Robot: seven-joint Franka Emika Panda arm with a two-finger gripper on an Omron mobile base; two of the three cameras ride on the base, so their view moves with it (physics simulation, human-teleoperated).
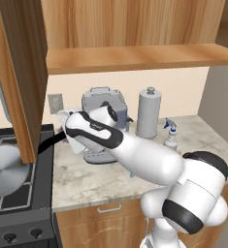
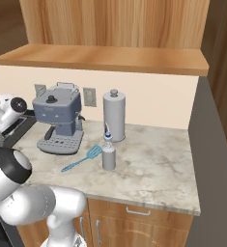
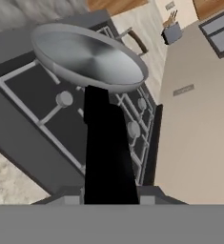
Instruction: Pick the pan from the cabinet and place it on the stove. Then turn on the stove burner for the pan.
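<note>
The round silver pan (image 3: 87,57) hangs tilted just above the black stove (image 3: 61,119) with its grid grates and silver burner caps. Its long black handle (image 3: 106,152) runs straight down into my gripper (image 3: 108,200), which is shut on it. From the left base view the pan (image 1: 4,169) sits over the stove's grates (image 1: 13,196) at the far left, and the handle (image 1: 52,139) leads to my gripper (image 1: 63,131). An open door (image 1: 21,72) of the brown wooden cabinet hides part of the pan and handle. Black knobs (image 1: 9,237) line the stove's front.
On the marble counter (image 1: 86,179) right of the stove stand a blue-grey coffee machine (image 2: 59,118), a paper towel holder (image 2: 114,115) and a spray bottle (image 2: 108,153). A blue spatula (image 2: 81,159) lies beside them. A knife block (image 3: 171,32) stands beyond the stove.
</note>
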